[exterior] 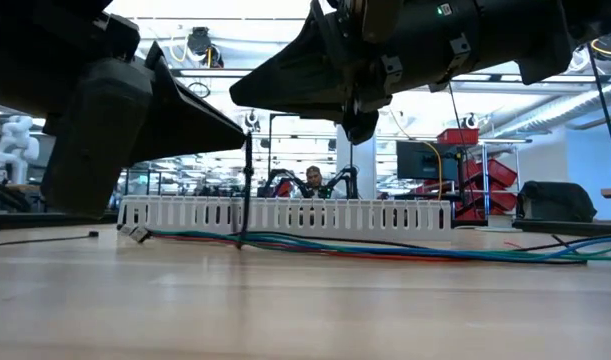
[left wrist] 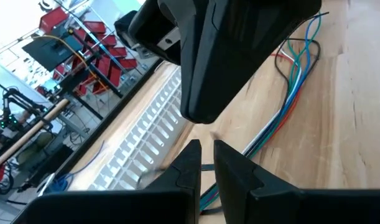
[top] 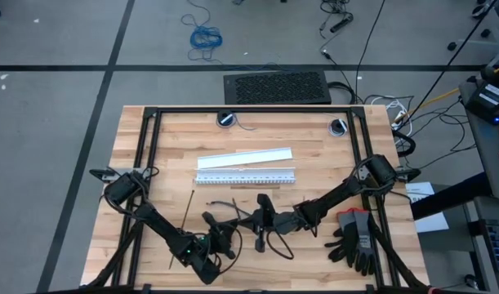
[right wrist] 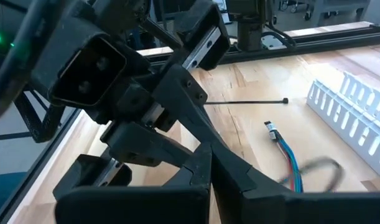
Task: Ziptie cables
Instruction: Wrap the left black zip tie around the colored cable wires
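Pale wood-plank worktop [top: 323,151]. Thin blue, green, red, grey cables [exterior: 405,246] lie loose along it, at 6 o'clock of the white slotted plastic strip [top: 246,176]. One straight black ziptie [top: 186,214] lies at the cables' 9 o'clock. Left tool [left wrist: 205,158]: fingers nearly together, thin dark strip between them. Right tool [right wrist: 209,163]: fingers pressed together over the cables.

No legible text, labels, brands or numbers in any view; markings on the white strip [top: 246,176] are unreadable.
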